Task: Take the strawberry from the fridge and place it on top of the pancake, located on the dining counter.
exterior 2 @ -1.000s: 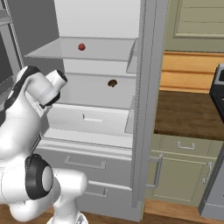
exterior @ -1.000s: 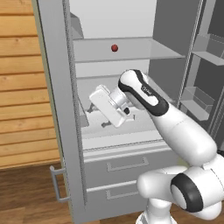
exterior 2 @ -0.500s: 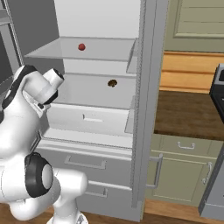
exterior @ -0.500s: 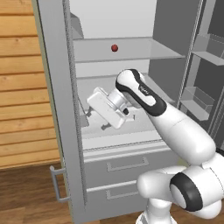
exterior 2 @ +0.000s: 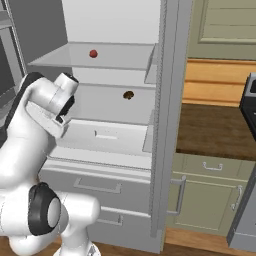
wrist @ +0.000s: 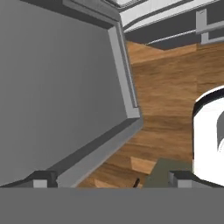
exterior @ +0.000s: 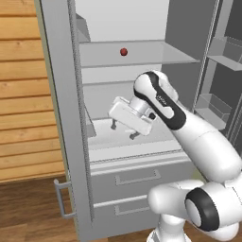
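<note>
hand (exterior: 122, 131) edged right since earlier, fingers spread, empty; strawberry (exterior: 124, 51) on fridge (exterior 2: 165, 100) shelf above; brown lump (exterior 2: 128, 95) below.

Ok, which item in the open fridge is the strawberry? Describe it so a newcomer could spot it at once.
Start at the tall grey fridge with its doors open. On its upper pale shelf sits the strawberry, tiny, round and red. The small dark brown lump lies a shelf lower.
</note>
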